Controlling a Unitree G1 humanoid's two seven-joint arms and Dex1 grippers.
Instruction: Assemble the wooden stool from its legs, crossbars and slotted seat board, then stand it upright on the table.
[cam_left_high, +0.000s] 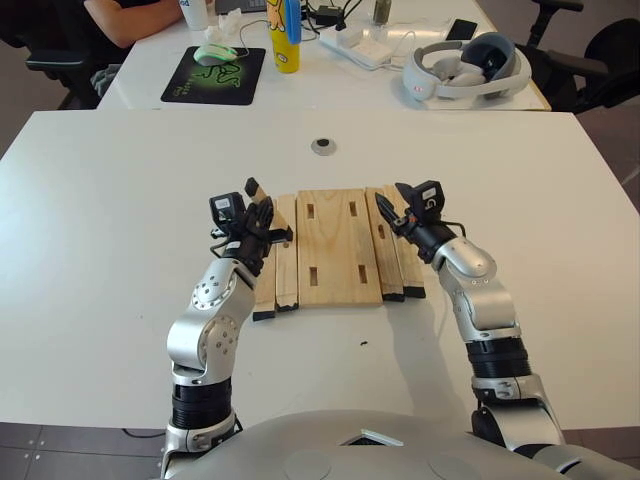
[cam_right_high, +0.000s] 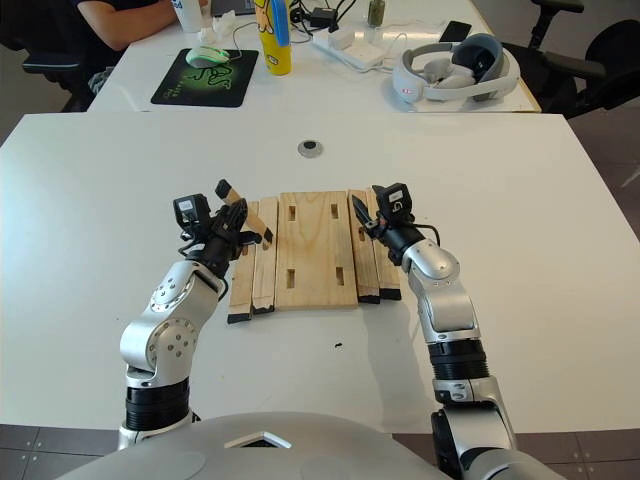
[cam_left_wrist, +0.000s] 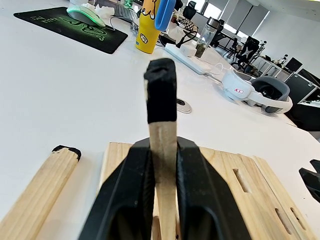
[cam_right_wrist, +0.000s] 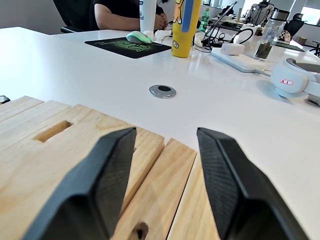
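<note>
Left pincer (cam_left_high: 262, 225) pinches one stick (cam_left_wrist: 161, 95); right pincer (cam_right_wrist: 165, 136) spread; four sticks (cam_left_high: 287, 260) flank one seat board (cam_left_high: 338, 250).

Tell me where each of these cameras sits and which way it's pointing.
Left and right eye views: on the head, looking forward and down at the seat board on the table; both arms show.
Left wrist view: behind the left gripper, shut on a black-tipped leg, facing across the table.
Right wrist view: behind the open right gripper, low over the slats beside the board.
Both wrist views share the table grommet.
</note>
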